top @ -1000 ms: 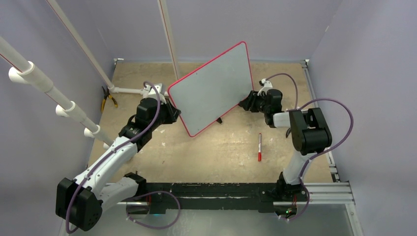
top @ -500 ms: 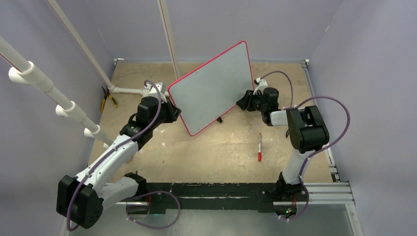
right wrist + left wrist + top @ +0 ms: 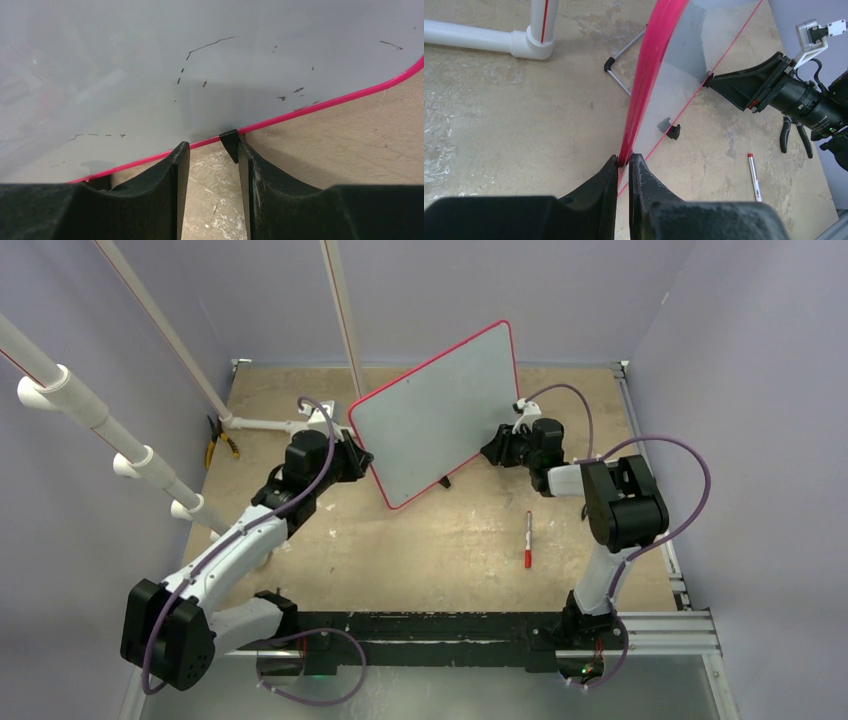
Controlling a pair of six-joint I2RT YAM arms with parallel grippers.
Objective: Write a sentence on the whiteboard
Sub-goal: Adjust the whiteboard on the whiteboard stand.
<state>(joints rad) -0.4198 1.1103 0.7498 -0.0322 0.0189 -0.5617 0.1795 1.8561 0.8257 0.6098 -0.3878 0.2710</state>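
Your tan, scuffed surface [image 3: 420, 560] carries everything. The whiteboard [image 3: 440, 410] is at its middle, raised on edge and leaning rather than lying flat. In the top view its long axis runs from near-left to far-right, and its pale face is turned toward you and to the right.

White pipes [image 3: 95, 420] stand left of the whiteboard. One lies along the surface and ends in an elbow [image 3: 536, 44] close to the whiteboard's left edge. A thin pole [image 3: 338, 310] rises behind its far-left side.

Your left tool [image 3: 624, 159] is at the whiteboard's left short edge, fingers pressed together on the red rim [image 3: 646, 85], which that wrist view shows edge-on. Your right tool [image 3: 211, 146] is at the whiteboard's lower right edge. Its fingers are apart with bare surface showing between them and nothing pinched, and the rim crosses just past the fingertips.

The marker [image 3: 528, 539] lies on the surface to the near-right of the whiteboard, well apart from it. Its long axis runs near to far, red end nearer you.

A grey wire leg [image 3: 621, 82] sticks out from the whiteboard's back. A black foot [image 3: 230, 142] on the rim touches one fingertip of the right tool; you cannot tell whether the feet rest on the surface. Small black flecks [image 3: 295, 91] dot the face near that rim.
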